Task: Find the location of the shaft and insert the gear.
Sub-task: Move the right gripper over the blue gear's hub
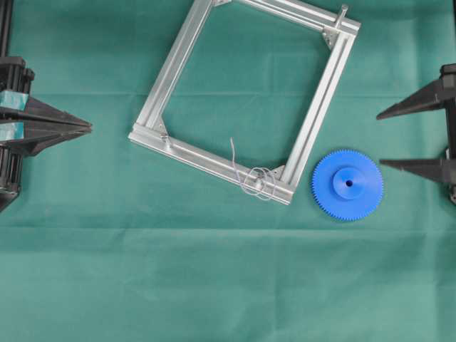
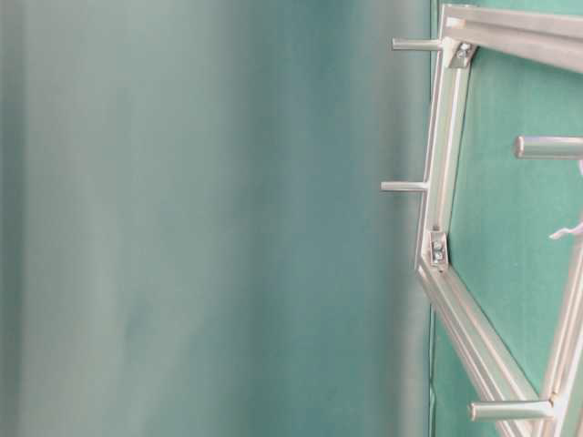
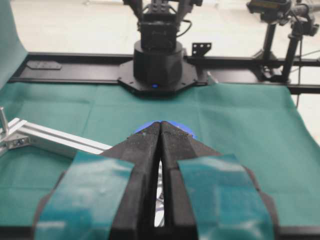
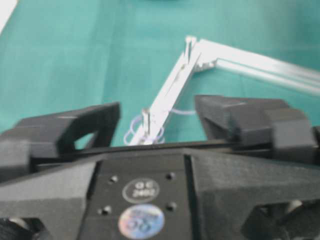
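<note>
The gear (image 1: pixel 347 184) lies flat on the green cloth (image 1: pixel 214 285), hub up, centre hole facing the ceiling, near the cloth's right edge and about midway between its far and near edges. It sits just beside the near right corner of the aluminium frame (image 1: pixel 182 68), apart from it by a thin strip of cloth. The shaft (image 4: pixel 145 121) stands upright at that same corner, ringed by loops of pale wire (image 1: pixel 258 179), so the gear's hole and the pin already have parallel vertical axes; in my judgement the gear needs only a lift, a short carry toward the frame corner and a straight drop.

My right gripper (image 1: pixel 417 132) is by far the nearer one: it waits at the right edge with its fingers spread wide, holding nothing, and the gear lies just ahead of it and slightly toward the near edge. My left gripper (image 1: pixel 84 128) rests at the left edge with its fingers pressed together, empty, the whole frame between it and the gear. From its wrist view only a sliver of blue shows past the closed fingertips (image 3: pixel 160 131).

I judge the wire loops the main hazard, since they could snag the hub on the way down. A thicker peg (image 1: pixel 343 14) stands at the frame's far right corner; that is not my target. The cloth is smooth, with open space toward the near edge.
</note>
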Robot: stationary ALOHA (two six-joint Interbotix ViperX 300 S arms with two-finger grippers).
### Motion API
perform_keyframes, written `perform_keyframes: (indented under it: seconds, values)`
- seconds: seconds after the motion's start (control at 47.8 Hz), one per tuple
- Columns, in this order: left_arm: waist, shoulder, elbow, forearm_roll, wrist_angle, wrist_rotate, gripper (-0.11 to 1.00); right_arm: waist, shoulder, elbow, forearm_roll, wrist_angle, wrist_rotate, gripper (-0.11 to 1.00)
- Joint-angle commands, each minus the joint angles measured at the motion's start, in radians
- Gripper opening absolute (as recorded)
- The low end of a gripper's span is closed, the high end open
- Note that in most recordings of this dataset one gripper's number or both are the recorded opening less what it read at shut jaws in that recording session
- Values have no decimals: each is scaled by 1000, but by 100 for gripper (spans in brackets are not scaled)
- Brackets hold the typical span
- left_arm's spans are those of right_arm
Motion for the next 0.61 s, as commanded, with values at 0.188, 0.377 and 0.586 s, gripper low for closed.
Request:
perform_keyframes:
  seconds: [0.188, 0.377, 0.586]
  values:
    - [3, 3, -26, -2, -5, 2, 1, 0, 8, -49, 2, 104, 6, 93]
    - [3, 3, -26, -2, -5, 2, 1, 0, 31, -77, 3, 195, 9, 93]
    - [3, 3, -26, -2, -5, 0, 1, 0, 115, -112, 3, 298, 43, 93]
